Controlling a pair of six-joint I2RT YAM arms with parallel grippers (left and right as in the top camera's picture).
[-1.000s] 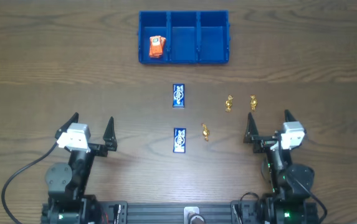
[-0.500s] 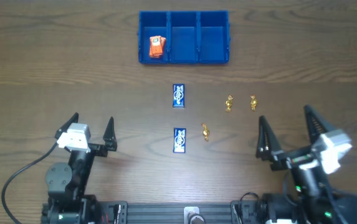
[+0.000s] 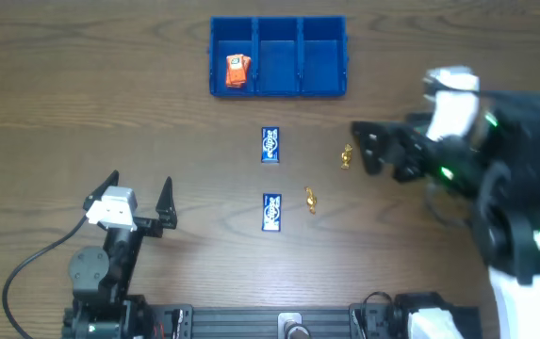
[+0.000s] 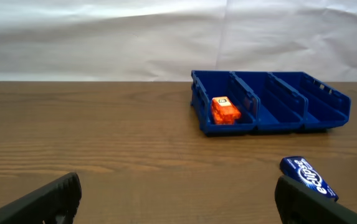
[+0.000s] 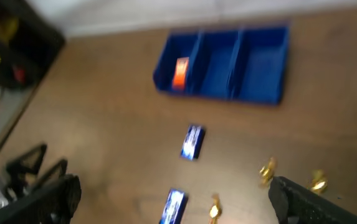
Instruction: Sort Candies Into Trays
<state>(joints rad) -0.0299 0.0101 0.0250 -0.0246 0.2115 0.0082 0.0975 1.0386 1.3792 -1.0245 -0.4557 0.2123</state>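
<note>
Wooden tabletop (image 3: 81,94) carries everything here. The right arm (image 3: 500,155) is lifted high and bent in over the right half, and the right wrist view has its jaws standing wide apart. The left arm (image 3: 109,254) sits low at the near left, jaws apart as well. At the far side, near the middle, lies the blue tray (image 3: 278,21), three compartments side by side. Between tray and arms lie two blue candies in line, the far blue candy (image 3: 270,145) and the near blue candy (image 3: 271,212), apart from each other. The orange candy (image 3: 237,70) rests in the tray's left compartment. On the tabletop, one gold candy (image 3: 311,199) lies just right of the near blue one; a second gold candy (image 3: 347,156) lies farther right, close by the right arm's jaws in the top view; a third gold candy (image 5: 318,181) lies beside the second, seen from the right wrist.
</note>
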